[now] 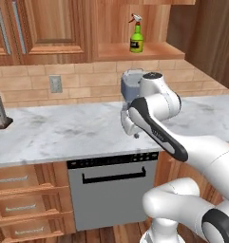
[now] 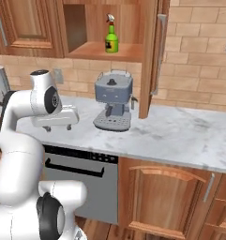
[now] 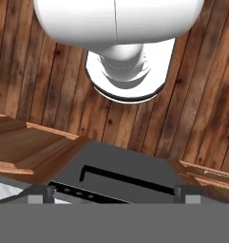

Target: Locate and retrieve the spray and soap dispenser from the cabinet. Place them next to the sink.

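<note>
High in the upper middle of the left base view, the spray [image 1: 136,37] stands upright on the shelf of the open cabinet [image 1: 156,51] niche, a slim green bottle with a white trigger head and red nozzle. The right base view shows the same spray [image 2: 111,38] at upper centre, standing alone on that shelf of the cabinet [image 2: 100,52], and below it a grey-blue coffee machine [image 2: 113,100] sits in full view on the marble surface [image 2: 180,136]; from the left the coffee machine [image 1: 130,85] is half hidden behind the arm. A steel dishwasher [image 1: 111,190] fills the lower middle of the left view, under the surface [image 1: 54,133].

The hand view looks down onto the dishwasher [image 3: 118,173] front with its dark handle and the plank floor [image 3: 40,71]. At its bottom corners the pincer [image 3: 111,193] shows two dark tips spread wide apart, with nothing between them. From the right the pincer [image 2: 56,126] hangs below the horizontal hand, over the surface edge.
</note>
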### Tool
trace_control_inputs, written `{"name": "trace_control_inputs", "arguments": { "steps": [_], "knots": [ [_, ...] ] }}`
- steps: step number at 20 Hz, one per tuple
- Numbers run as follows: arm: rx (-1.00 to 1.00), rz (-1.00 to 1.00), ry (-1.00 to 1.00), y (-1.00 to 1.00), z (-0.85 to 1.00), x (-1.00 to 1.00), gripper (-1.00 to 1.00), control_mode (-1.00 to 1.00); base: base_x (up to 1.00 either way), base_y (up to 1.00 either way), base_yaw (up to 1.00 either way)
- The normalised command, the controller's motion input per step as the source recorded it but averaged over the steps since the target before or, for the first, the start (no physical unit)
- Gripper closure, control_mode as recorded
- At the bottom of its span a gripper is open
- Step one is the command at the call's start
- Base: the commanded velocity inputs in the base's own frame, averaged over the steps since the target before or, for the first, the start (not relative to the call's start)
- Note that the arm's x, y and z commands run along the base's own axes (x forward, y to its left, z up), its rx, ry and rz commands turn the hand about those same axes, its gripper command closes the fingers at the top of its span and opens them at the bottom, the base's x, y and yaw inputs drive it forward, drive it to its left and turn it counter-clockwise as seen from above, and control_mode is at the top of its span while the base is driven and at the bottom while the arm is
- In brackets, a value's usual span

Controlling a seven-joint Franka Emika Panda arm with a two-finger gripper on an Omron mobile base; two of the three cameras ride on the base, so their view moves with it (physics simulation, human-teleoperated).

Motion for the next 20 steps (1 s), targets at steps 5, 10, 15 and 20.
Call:
{"name": "trace_control_inputs", "arguments": {
  "steps": [5, 10, 15, 20],
  "knots": [
    [0.00, 0.00, 0.00, 0.00, 0.00, 0.00, -1.00, 1.00, 0.50, 0.04, -0.23],
    [0.00, 0.00, 0.00, 0.00, 0.00, 0.00, -1.00, 1.00, 0.38, 0.34, -0.22],
    [0.00, 0.00, 0.00, 0.00, 0.00, 0.00, -1.00, 1.00, 0.15, 0.10, -0.17],
    [0.00, 0.00, 0.00, 0.00, 0.00, 0.00, -1.00, 1.00, 0.16, 0.06, -0.08]
  ]
}}
